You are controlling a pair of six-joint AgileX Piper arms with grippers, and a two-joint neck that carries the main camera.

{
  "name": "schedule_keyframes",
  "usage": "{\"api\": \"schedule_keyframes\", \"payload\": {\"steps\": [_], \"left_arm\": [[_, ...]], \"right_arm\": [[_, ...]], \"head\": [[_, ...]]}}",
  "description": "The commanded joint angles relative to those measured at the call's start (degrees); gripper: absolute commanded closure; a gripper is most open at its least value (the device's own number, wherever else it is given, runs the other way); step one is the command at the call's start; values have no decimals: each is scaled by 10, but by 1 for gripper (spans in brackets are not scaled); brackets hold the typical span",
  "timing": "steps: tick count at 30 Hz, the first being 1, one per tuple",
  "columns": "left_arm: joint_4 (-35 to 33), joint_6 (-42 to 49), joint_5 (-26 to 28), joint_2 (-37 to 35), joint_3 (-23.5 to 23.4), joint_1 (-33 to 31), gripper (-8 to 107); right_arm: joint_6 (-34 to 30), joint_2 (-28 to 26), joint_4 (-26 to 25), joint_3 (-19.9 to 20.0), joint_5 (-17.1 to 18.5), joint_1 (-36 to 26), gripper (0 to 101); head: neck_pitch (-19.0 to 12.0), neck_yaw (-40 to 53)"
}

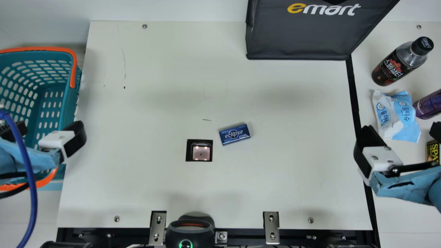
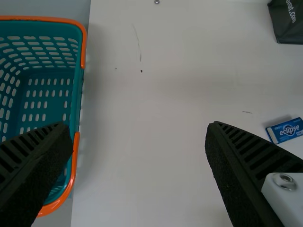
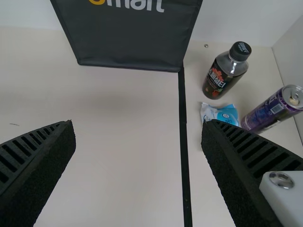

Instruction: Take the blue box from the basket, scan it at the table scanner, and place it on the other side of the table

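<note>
1. My blue box (image 1: 234, 134) lies flat on the table (image 1: 151, 93), slightly tilted, near the dark square scanner (image 1: 199, 151) and apart from it, at the scanner's two o'clock.
2. Taking the box as the clock's centre, my left gripper (image 1: 51, 127) hangs at nine, at the near-side part of the teal basket (image 1: 73, 96); its fingers stand wide apart.
3. My right gripper (image 1: 401, 132) is at three, past the black strip (image 1: 352, 82), its fingers also wide apart.
4. The basket, with its orange handles, sits beside the table between nine and ten.
5. The dark bag (image 1: 303, 34) stands at one o'clock.
6. At two is the dark bottle (image 1: 391, 67), upright; towards three are the blue-and-white wipes pack (image 1: 396, 115) and, just beside it, the purple can (image 1: 429, 105).
</note>
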Motion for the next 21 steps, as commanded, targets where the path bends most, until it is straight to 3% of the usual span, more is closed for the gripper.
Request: {"api": "schedule_keyframes", "payload": {"steps": [1,10,21], "left_arm": [[0,0,0,0,0,0,9],[0,0,0,0,0,0,9],[0,0,0,0,0,0,9]], "right_arm": [[2,8,-2,-3,-4,7,6],[-35,75,31,-12,-40,31,6],[-247,179,181,-12,-52,-34,6]], "head": [[-17,0],[-17,0],[-17,0]]}}
